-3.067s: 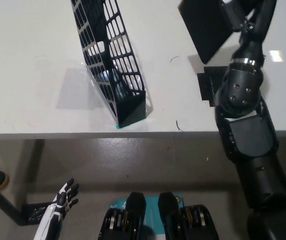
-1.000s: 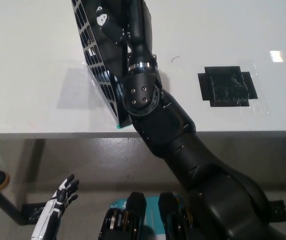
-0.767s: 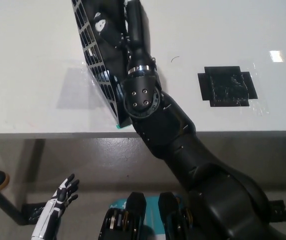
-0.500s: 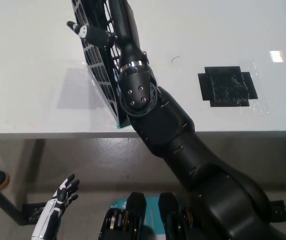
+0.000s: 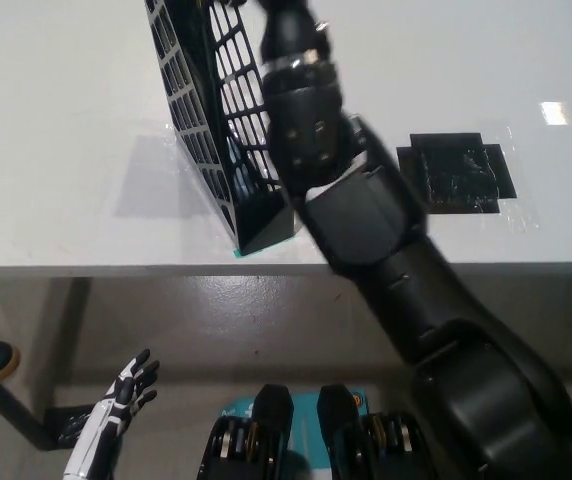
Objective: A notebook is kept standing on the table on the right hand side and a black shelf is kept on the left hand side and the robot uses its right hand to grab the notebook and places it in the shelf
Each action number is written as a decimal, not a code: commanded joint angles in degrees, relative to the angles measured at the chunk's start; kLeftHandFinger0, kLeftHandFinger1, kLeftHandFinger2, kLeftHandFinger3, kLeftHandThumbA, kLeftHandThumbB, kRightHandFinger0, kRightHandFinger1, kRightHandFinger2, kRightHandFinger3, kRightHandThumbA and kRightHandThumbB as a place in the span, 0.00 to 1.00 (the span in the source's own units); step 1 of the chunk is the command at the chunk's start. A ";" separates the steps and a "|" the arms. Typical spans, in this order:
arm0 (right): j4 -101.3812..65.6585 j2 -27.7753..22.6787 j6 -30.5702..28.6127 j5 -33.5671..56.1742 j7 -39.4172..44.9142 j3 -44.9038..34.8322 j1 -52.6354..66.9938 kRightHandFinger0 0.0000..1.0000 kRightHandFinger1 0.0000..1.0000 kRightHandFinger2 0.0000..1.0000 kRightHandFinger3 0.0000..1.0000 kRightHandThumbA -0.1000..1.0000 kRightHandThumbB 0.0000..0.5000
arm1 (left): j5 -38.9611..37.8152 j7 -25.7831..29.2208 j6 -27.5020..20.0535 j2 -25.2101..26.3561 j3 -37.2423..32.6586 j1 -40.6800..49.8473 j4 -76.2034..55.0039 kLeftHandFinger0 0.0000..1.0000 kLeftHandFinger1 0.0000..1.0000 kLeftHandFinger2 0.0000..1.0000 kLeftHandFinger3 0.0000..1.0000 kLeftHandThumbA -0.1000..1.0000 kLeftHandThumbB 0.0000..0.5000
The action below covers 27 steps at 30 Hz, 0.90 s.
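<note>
The black right arm [image 5: 366,210] reaches up past the black shelf [image 5: 221,130], its hand out of frame above, so I cannot tell its grip. The notebook looks, I think, already inside the shelf. Best to lift straight up, clear of the shelf's right wall. The shelf sits near the table [image 5: 56,150] edge. The white left hand [image 5: 116,405] hangs open, well below the shelf.
</note>
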 commanded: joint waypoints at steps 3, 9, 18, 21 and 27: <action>-31.28 -9.52 12.90 1.31 11.53 -3.64 -1.95 1.00 1.00 1.00 1.00 1.00 0.87 | -0.07 -0.14 -2.01 0.58 0.41 -0.36 -0.90 1.00 1.00 1.00 1.00 1.00 0.19; -50.94 -14.42 17.24 3.60 14.81 -5.24 6.57 1.00 1.00 1.00 1.00 1.00 1.00 | -0.04 0.08 -1.58 0.61 0.62 -0.38 -1.01 1.00 1.00 1.00 1.00 1.00 0.21; -70.61 -18.57 14.50 6.14 15.77 -4.11 34.95 1.00 1.00 1.00 1.00 1.00 1.00 | -0.34 -0.28 -1.73 0.54 0.44 -0.30 -0.81 1.00 1.00 1.00 1.00 1.00 0.20; -68.06 -18.01 11.08 6.14 14.48 -2.75 45.37 1.00 1.00 1.00 1.00 1.00 0.96 | -0.08 0.01 -1.38 0.50 0.54 -0.21 -1.07 1.00 1.00 1.00 1.00 1.00 0.19; -58.47 -18.46 5.22 7.42 14.11 -1.48 58.53 1.00 1.00 1.00 1.00 1.00 0.89 | -0.43 -0.25 -1.65 0.51 0.56 -0.17 -0.81 1.00 1.00 1.00 1.00 1.00 0.20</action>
